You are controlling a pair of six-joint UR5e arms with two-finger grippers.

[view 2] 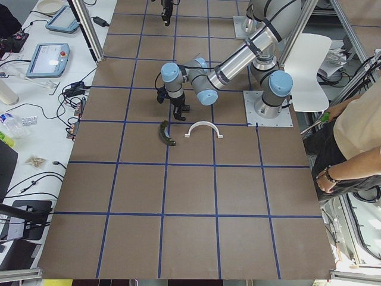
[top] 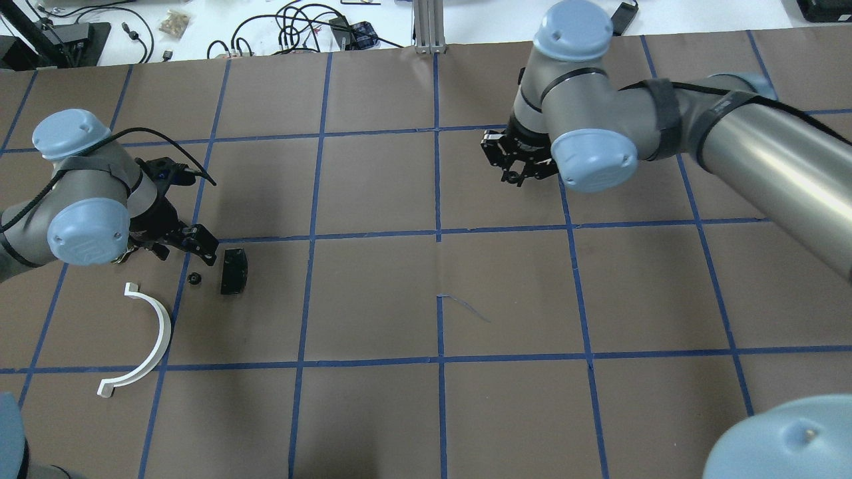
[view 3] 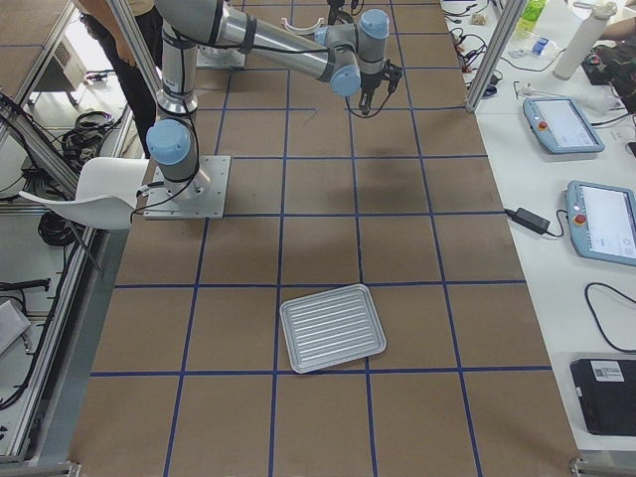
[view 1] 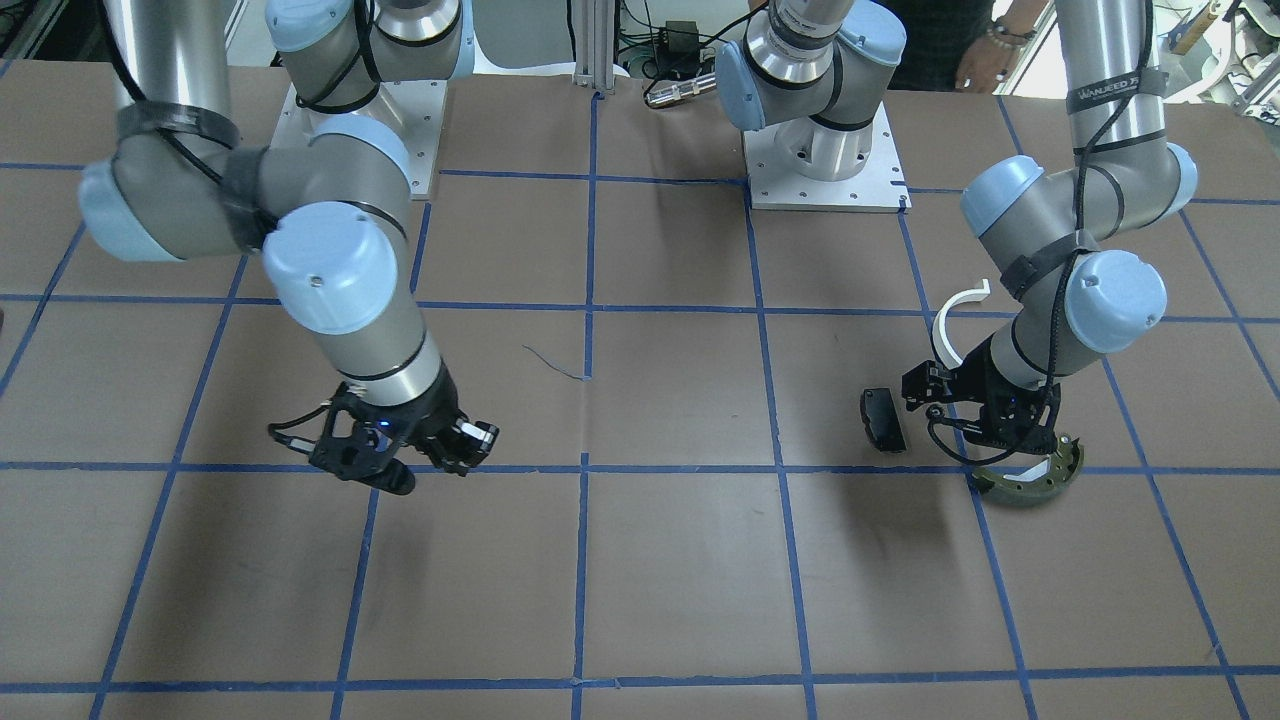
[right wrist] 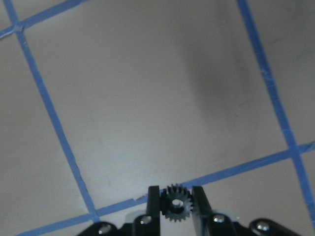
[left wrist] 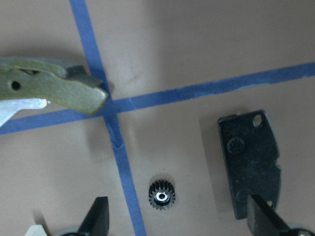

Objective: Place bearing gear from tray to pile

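The right gripper (right wrist: 173,199) has its jaws clamped on a small black toothed bearing gear (right wrist: 173,205), bottom centre of its wrist view. The left gripper (left wrist: 178,219) has its jaws spread wide, empty, over a second small black gear (left wrist: 161,196) lying on the brown tabletop (left wrist: 197,49) between a black rectangular brake pad (left wrist: 251,164), right, and an olive-green curved brake shoe (left wrist: 54,88), upper left. A white plastic half-ring (top: 143,339) lies nearby.

Brown surface (top: 373,293) gridded with blue tape (top: 506,229). Near the left hand (left wrist: 179,219): a black loose gear (left wrist: 161,195) with silver centre, black pad (left wrist: 251,164), olive shoe (left wrist: 54,88), white half-ring (top: 150,332). Right hand (right wrist: 175,191): all-black held gear (right wrist: 175,204). Ribbed silver tray (view 3: 332,327).
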